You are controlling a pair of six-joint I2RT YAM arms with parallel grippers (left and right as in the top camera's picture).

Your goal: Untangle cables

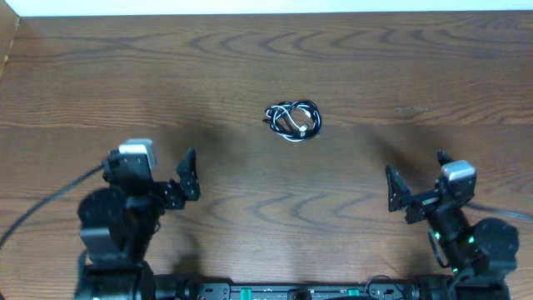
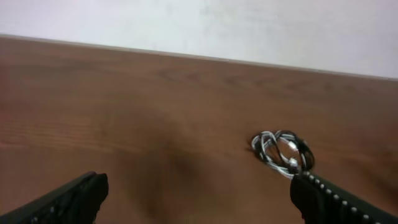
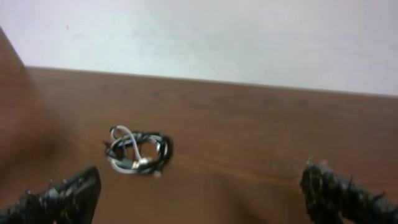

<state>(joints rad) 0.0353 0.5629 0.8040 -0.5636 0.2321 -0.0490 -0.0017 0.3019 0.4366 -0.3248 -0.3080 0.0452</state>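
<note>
Near the middle of the brown wood-grain table [image 1: 250, 58], a little toward its far edge, lies a small tangled bundle of thin cables [image 1: 293, 122], black cords looped together with a white one into a rough ring, flat on the wood and touching nothing else. Seen from the left wrist, the bundle [image 2: 283, 153] sits ahead and to the right, just above the tip of that view's right-hand finger. Seen from the right wrist, it [image 3: 138, 154] sits ahead and to the left, closer to the left-hand finger. Both arms are at the near edge of the table, well apart from the bundle and from each other, one on each side of it. The left gripper [image 2: 199, 186] is released, its two black fingers [image 2: 74, 198] spread wide with only bare wood between them. The right gripper [image 3: 200, 179] is likewise spread wide and grasps nothing. A pale wall [image 2: 249, 25] rises behind the table's far edge.
</note>
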